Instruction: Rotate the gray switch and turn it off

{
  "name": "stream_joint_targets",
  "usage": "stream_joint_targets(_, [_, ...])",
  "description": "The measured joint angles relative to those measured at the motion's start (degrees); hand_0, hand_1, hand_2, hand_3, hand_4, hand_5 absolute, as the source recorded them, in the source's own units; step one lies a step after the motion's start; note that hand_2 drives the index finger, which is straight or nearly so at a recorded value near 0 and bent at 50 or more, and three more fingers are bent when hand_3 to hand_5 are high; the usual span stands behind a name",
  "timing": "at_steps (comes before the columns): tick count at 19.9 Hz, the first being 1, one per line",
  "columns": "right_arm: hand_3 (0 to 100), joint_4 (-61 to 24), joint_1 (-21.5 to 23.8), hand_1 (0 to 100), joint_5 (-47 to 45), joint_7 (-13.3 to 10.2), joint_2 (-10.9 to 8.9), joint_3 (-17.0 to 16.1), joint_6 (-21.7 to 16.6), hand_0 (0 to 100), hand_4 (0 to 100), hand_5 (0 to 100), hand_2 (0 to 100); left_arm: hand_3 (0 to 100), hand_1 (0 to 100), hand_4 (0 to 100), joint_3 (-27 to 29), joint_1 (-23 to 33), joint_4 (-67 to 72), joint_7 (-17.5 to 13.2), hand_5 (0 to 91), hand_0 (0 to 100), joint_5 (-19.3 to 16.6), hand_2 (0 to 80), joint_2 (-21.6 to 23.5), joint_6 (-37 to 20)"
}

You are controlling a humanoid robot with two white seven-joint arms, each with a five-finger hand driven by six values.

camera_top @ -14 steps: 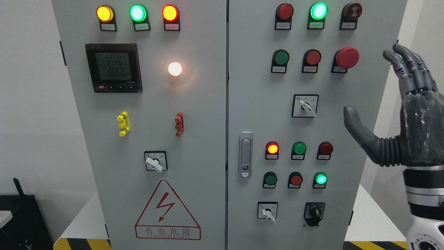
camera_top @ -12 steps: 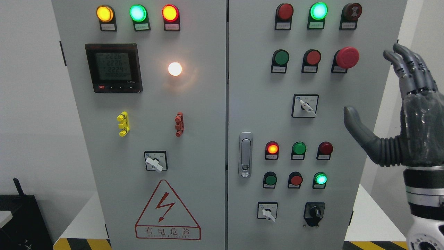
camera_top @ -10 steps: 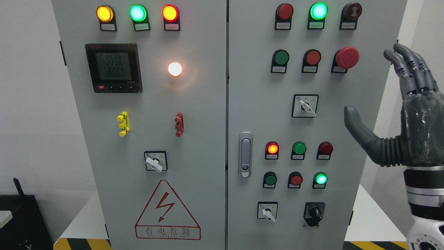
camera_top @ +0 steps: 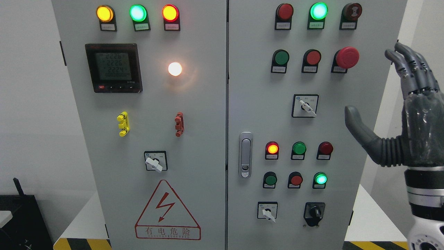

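On the right door of the grey cabinet, a gray rotary switch sits in a black-framed plate, its lever pointing down-right. Similar gray switches are at the lower right door and on the left door, both levers also pointing down-right. My right hand is raised at the picture's right edge, fingers spread and thumb out, holding nothing. It stands right of the upper switch and apart from the panel's controls. The left arm does not show.
A red mushroom button is just left of my fingers. Lit and unlit round lamps and push buttons fill both doors. There is a black selector knob, a door latch, a meter display and a black box at the lower left.
My right hand has not moved, still spread. The switches and lamps look the same.
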Motion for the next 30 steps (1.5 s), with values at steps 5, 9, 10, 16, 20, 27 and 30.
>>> stream_joint_targets(5, [14, 0.0, 0.1, 41, 0.0, -0.3, 0.07, 0.0, 0.0, 30, 5, 2, 9, 0, 39, 0, 0.0, 0.0, 0.0, 0.2, 0.0, 12, 0.0, 0.0, 0.0, 0.0])
stream_joint_targets(9, [24, 0.0, 0.4, 42, 0.0, -0.2, 0.28, 0.0, 0.0, 30, 21, 13, 10, 0, 39, 0, 0.0, 0.0, 0.0, 0.3, 0.0, 12, 0.0, 0.0, 0.0, 0.0])
stream_joint_targets(10, [33, 0.0, 0.5, 43, 0.0, -0.2, 0.34, 0.0, 0.0, 29, 25, 17, 10, 0, 39, 0, 0.0, 0.0, 0.0, 0.3, 0.0, 12, 0.0, 0.0, 0.0, 0.0])
stream_joint_targets(16, [46, 0.1, 1.9, 43, 0.0, 0.0, 0.97, 0.0, 0.0, 30, 43, 49, 7, 0, 39, 0, 0.0, 0.0, 0.0, 0.3, 0.0, 12, 0.0, 0.0, 0.0, 0.0])
stream_joint_targets(20, [53, 0.3, 2.9, 44, 0.0, 0.0, 1.72, 0.2, 0.0, 30, 51, 65, 9, 0, 39, 0, 0.0, 0.0, 0.0, 0.4, 0.0, 12, 0.0, 0.0, 0.0, 0.0])
stream_joint_targets(27, [55, 1.1, 5.1, 41, 0.2, -0.2, 2.74, 0.9, 0.3, 27, 58, 73, 19, 0, 39, 0, 0.0, 0.0, 0.0, 0.4, 0.0, 12, 0.0, 0.0, 0.0, 0.0])
stream_joint_targets(30, [55, 1.8, 5.6, 41, 0.7, -0.2, 3.12, 1.2, 1.4, 20, 58, 73, 28, 0, 39, 0, 0.0, 0.0, 0.0, 0.4, 0.0, 12, 0.0, 0.0, 0.0, 0.0])
